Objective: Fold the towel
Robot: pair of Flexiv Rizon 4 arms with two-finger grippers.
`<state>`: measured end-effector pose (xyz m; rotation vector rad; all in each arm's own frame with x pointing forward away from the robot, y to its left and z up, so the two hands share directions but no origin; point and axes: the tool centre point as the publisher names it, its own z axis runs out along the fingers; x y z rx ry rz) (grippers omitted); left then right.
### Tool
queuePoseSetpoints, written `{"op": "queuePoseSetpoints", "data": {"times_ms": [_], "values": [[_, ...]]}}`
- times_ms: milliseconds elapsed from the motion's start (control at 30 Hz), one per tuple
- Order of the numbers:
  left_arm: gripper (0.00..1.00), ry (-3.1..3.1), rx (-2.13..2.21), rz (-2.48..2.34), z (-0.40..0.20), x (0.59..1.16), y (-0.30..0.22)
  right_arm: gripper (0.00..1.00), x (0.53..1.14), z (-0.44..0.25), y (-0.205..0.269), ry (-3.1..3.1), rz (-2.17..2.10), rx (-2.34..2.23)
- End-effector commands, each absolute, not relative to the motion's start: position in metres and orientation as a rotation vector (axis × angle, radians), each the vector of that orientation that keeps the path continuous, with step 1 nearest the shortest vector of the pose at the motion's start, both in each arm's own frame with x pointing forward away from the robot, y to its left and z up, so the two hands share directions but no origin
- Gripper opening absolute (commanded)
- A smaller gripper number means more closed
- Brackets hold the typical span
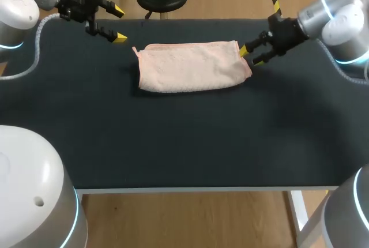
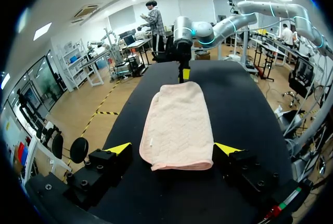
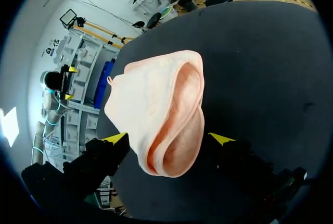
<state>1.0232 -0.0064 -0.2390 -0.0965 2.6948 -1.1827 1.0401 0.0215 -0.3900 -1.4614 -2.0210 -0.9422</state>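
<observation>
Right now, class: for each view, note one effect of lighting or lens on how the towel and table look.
Head view: towel casts barely any shadow on the matte table. Left wrist view: table edges bow. Right wrist view: the towel's near end bulges large.

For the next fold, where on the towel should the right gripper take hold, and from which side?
The towel end nearest the right gripper, coming in from that side, low along the table. There the folded layers lie stacked and gape a little, and the end sits between the gripper's open fingers.
</observation>
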Motion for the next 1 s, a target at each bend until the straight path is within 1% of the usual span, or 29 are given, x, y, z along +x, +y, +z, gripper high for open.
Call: {"op": "queuePoseSetpoints", "data": {"times_ms": [33,367,1000], "values": [[1.0,2.691,-0.093,-1.187,-0.24,1.023,-0.006,1.0,1.046,-0.396,0.021,-2.011,-0.886,-1.429],[1.0,2.691,-0.093,-1.187,-0.24,1.023,-0.006,1.0,1.04,-0.404,0.02,-1.988,-0.872,-1.436],[1.0,2.691,-0.093,-1.187,-0.24,1.023,-0.006,1.0,1.042,-0.419,0.037,-1.945,-0.878,-1.384]]}}
